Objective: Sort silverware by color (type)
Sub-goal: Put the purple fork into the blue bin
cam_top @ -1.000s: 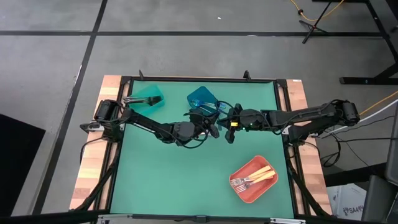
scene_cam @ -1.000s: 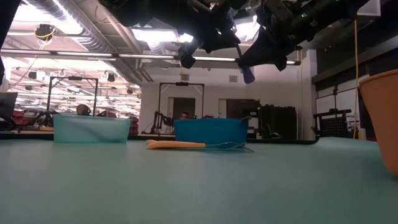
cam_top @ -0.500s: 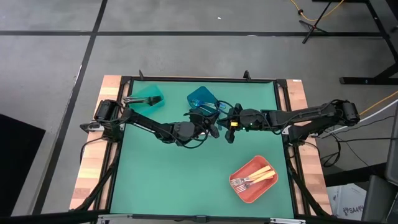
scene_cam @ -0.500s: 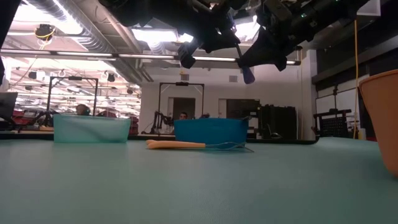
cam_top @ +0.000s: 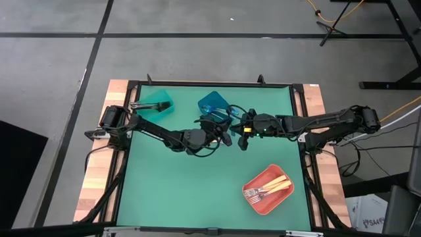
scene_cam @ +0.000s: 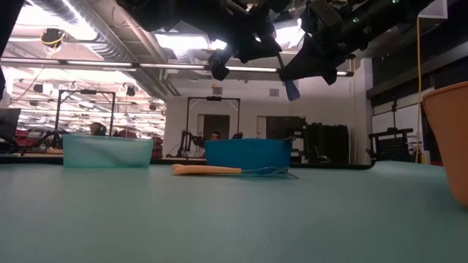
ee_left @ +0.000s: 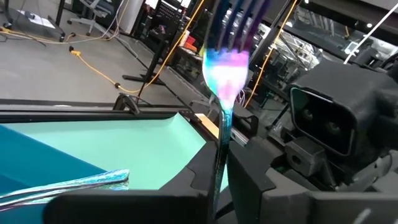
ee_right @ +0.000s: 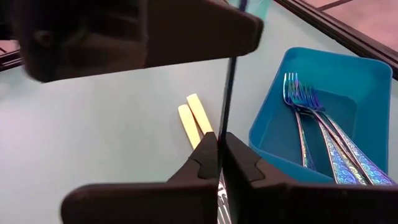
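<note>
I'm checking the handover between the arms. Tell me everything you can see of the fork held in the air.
The fork is thin, shiny metal with an iridescent blue-to-pink head and a slim dark-looking handle. It hangs above the green table, near the blue bin, touching no surface. In the left wrist view its tines point away from the left gripper, whose fingers pinch the handle. The right gripper is shut on the same handle. Both arms grip it mid-table.

Both arms are stretched toward table centre and raised above the surface. The left gripper [cam_top: 225, 131] and right gripper [cam_top: 241, 127] are met nearly tip to tip, just beside each other. Right fingers [ee_right: 239, 160] are clamped together on a thin fork handle; left fingers [ee_left: 242, 186] are pinched around it too.
</note>
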Action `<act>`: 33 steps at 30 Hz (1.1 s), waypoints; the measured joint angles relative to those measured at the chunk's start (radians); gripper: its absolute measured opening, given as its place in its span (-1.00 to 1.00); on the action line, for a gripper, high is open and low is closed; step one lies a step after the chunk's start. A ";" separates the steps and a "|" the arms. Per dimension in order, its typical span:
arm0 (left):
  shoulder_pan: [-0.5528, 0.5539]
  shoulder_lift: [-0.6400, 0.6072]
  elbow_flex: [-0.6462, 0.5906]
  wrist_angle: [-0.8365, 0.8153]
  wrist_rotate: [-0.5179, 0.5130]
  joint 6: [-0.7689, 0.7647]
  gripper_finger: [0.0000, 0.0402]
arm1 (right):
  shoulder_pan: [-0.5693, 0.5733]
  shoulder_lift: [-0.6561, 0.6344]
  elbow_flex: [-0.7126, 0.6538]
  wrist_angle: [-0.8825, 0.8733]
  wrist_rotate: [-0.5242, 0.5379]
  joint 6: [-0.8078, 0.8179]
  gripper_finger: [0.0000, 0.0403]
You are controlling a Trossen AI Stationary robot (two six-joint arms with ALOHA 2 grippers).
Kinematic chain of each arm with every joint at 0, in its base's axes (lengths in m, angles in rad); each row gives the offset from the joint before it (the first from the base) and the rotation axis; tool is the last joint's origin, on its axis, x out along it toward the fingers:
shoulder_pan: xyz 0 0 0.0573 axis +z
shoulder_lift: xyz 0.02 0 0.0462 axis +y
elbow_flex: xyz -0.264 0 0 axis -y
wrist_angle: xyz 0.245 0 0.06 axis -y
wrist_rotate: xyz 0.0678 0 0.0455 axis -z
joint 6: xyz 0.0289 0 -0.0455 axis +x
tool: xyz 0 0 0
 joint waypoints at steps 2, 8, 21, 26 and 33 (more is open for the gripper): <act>0.000 0.000 0.000 0.002 0.000 0.000 -0.79 | 0.000 0.000 0.000 -0.002 0.000 0.000 -1.00; 0.000 0.000 0.000 0.002 -0.004 0.000 -0.61 | -0.006 0.000 0.000 -0.005 -0.005 -0.001 -1.00; 0.000 0.000 0.000 -0.074 -0.034 0.001 -0.58 | -0.127 -0.029 0.015 -0.106 -0.123 0.025 -1.00; 0.000 0.000 0.000 -0.182 0.005 0.001 -0.58 | -0.196 -0.031 0.095 -0.279 -0.172 -0.004 -1.00; -0.001 0.000 -0.001 -0.315 0.141 0.000 -0.58 | -0.305 -0.023 0.217 -0.449 -0.209 -0.113 -1.00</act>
